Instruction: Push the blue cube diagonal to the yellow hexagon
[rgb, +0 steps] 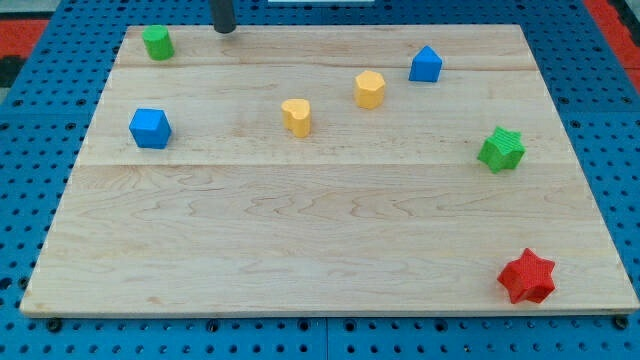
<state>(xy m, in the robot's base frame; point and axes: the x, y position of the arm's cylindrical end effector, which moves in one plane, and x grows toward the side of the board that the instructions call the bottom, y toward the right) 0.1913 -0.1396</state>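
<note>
The blue cube (150, 128) sits on the wooden board at the view's left. The yellow hexagon (370, 89) stands right of the middle, toward the view's top. My tip (225, 30) is at the board's top edge, left of centre. It is up and to the right of the blue cube and well apart from it. It is far to the left of the yellow hexagon. It touches no block.
A yellow heart-shaped block (296, 116) lies between the cube and the hexagon. A blue triangular block (425, 64) is at top right. A green block (157, 42) is at top left, a green star (501, 149) at right, a red star (526, 277) at bottom right.
</note>
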